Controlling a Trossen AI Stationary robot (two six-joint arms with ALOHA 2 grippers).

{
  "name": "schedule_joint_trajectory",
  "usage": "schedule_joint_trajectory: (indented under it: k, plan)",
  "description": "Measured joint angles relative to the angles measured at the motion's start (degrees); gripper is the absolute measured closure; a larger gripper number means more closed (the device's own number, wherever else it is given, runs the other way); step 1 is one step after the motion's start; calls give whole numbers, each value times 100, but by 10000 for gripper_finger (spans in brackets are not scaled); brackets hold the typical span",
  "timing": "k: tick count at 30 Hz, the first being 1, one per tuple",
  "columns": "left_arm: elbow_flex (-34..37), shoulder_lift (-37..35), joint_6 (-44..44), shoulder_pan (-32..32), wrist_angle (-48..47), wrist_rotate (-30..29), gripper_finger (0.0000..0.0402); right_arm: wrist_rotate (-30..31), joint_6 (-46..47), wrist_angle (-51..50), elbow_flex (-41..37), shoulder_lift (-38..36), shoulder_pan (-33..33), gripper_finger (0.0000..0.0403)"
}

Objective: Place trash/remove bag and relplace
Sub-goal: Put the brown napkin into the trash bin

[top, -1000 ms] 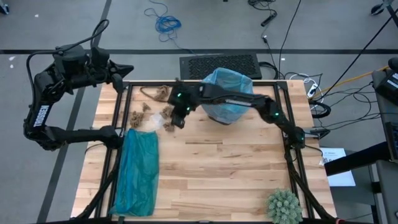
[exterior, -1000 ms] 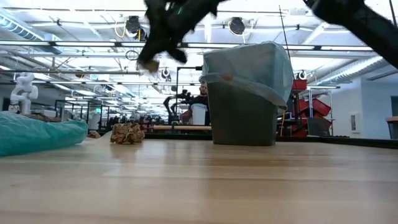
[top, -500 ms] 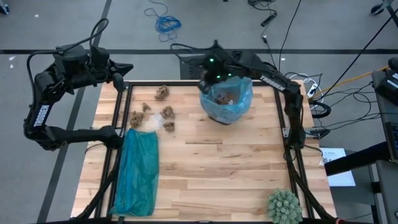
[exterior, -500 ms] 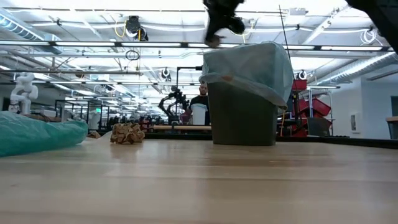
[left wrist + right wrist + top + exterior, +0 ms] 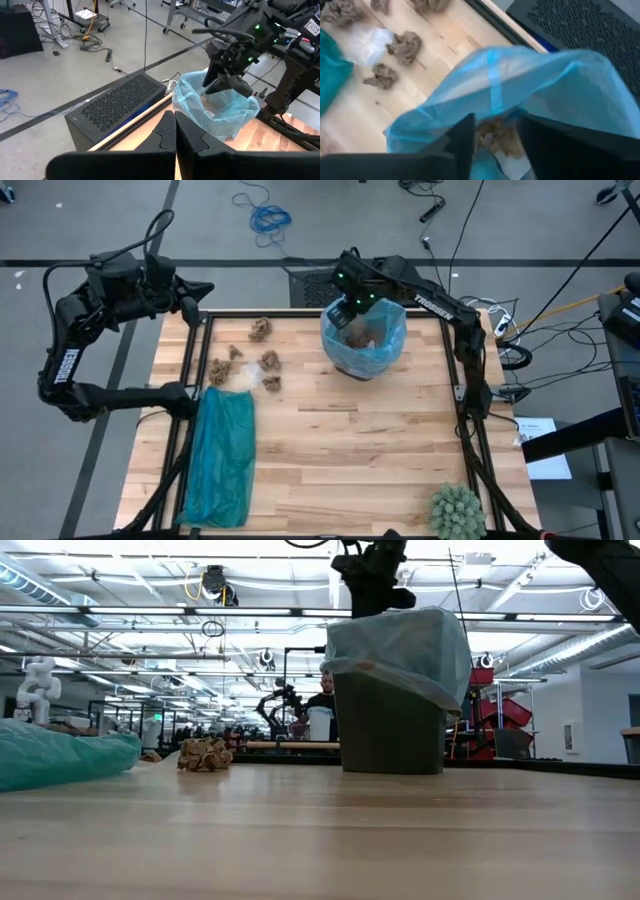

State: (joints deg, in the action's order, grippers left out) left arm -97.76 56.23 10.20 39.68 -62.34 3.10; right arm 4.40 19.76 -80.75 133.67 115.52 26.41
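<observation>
The right gripper (image 5: 352, 308) hangs over the blue bag (image 5: 366, 343) lining the bin, fingers apart, empty. Brown scraps lie inside. Five brown scraps (image 5: 261, 329) and one white wad (image 5: 238, 377) lie on the table (image 5: 350, 450). The left gripper (image 5: 205, 290), fingers together, waits off the far-left corner.

Bright even overhead light from ceiling strip lamps (image 5: 150, 610) glaring in low view, soft shadows on surface (image 5: 340, 450), right wrist view blurred near the bag (image 5: 530, 95).
</observation>
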Motion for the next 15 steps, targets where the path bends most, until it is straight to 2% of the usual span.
schedule_joint_trajectory:
  k: [2,3,7,8,10,15]
  plan:
    - [0,0,0,0,-12,-30,402,-136,-144,130,0,-7,7,216]
    - [0,-1,2,0,-12,-35,402,-432,-251,231,0,-20,11,199]
    - [0,-7,2,0,-14,-35,402,-2490,-705,1658,4,-44,-207,165]
    - [0,-7,0,0,-16,-36,402,-2714,-830,2070,15,22,-331,165]
    - [0,-7,-2,0,-20,-38,402,-2700,-1149,2624,33,224,-559,173]
    - [1,-12,-43,0,62,-233,402,-2804,-1207,2763,-13,1256,-874,214]
